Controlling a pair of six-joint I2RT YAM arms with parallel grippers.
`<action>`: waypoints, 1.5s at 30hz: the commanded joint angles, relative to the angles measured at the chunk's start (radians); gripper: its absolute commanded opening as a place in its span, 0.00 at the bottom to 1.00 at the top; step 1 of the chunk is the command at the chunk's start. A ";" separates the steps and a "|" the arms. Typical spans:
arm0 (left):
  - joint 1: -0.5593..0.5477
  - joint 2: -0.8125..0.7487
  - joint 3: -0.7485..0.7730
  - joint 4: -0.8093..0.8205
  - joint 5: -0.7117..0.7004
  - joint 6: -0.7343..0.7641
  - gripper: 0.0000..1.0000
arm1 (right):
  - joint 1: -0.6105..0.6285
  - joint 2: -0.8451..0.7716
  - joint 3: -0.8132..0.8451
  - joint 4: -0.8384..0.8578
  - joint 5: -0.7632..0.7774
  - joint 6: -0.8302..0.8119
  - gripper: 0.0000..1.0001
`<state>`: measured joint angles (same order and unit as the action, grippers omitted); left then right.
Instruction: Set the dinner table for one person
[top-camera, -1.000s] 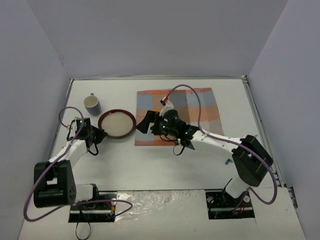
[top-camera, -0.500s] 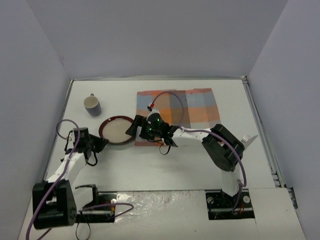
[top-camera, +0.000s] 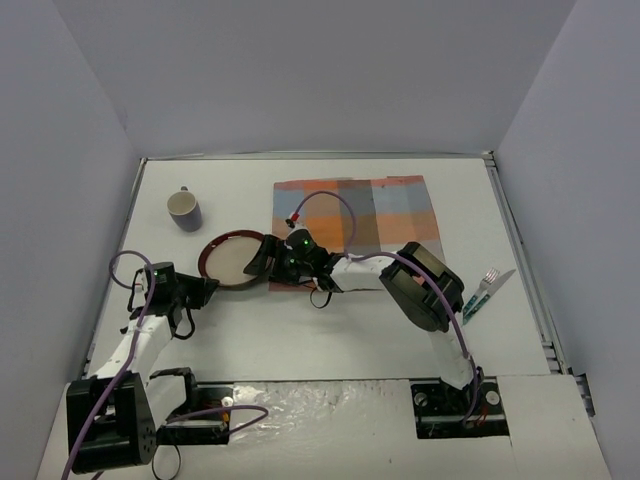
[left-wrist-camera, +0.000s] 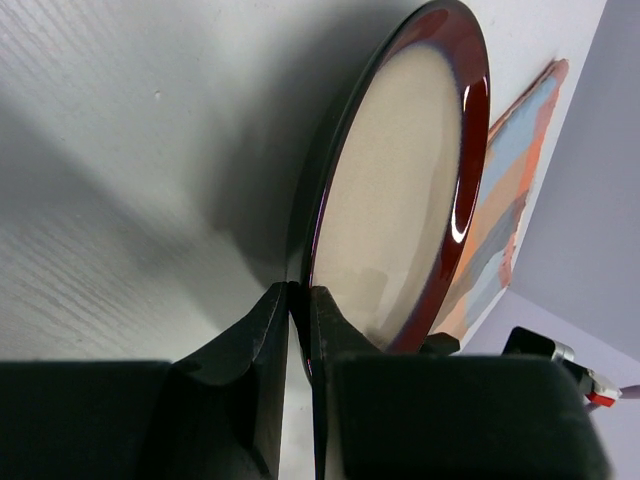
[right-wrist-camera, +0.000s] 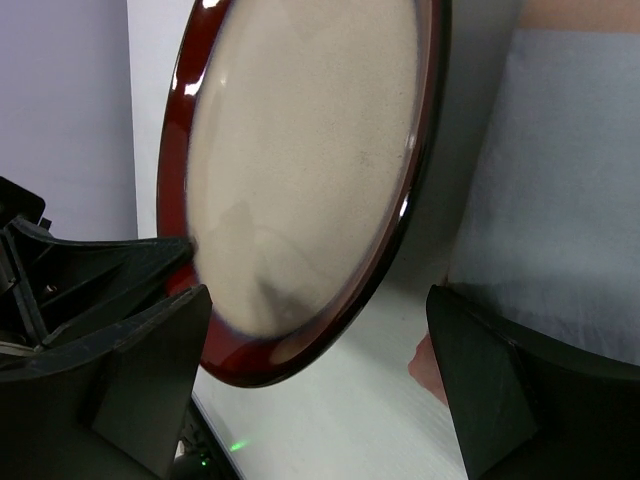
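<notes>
From above, the white counter (top-camera: 330, 330) carries it all: a blue mug (top-camera: 184, 209) at far left, a plaid mat (top-camera: 375, 215) in the middle and a fork (top-camera: 488, 279) out by the right edge. The red-rimmed plate (top-camera: 230, 258) sits just left of the mat, with the left tool (top-camera: 205, 287) at its near-left rim and the right tool (top-camera: 262, 258) over its right rim. On the left wrist camera, the left tool (left-wrist-camera: 298, 295) is pinched tight on the rim of the plate (left-wrist-camera: 400, 190), with the counter (left-wrist-camera: 120, 150) beneath and the mat (left-wrist-camera: 505, 180) beyond. On the right wrist camera, the right tool (right-wrist-camera: 318, 300) is spread wide and grips nothing. Its fingers (right-wrist-camera: 130, 380) stand either side of the plate (right-wrist-camera: 310, 150) edge, and the mat (right-wrist-camera: 560, 200) is to the right.
</notes>
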<state>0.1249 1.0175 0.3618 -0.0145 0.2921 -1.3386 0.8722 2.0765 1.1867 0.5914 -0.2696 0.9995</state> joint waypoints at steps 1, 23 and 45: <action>0.007 -0.063 0.030 0.194 0.096 -0.062 0.00 | 0.007 -0.004 0.059 0.099 -0.029 0.021 0.84; 0.005 -0.107 0.021 0.215 0.160 -0.014 0.00 | -0.039 -0.081 -0.034 0.268 -0.020 0.061 0.43; 0.005 -0.142 0.194 -0.004 0.225 0.277 0.92 | -0.198 -0.342 -0.212 0.340 -0.061 0.077 0.00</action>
<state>0.1249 0.9068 0.4073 0.0211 0.4929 -1.2045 0.7400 1.9264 0.9713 0.7658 -0.3033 1.0898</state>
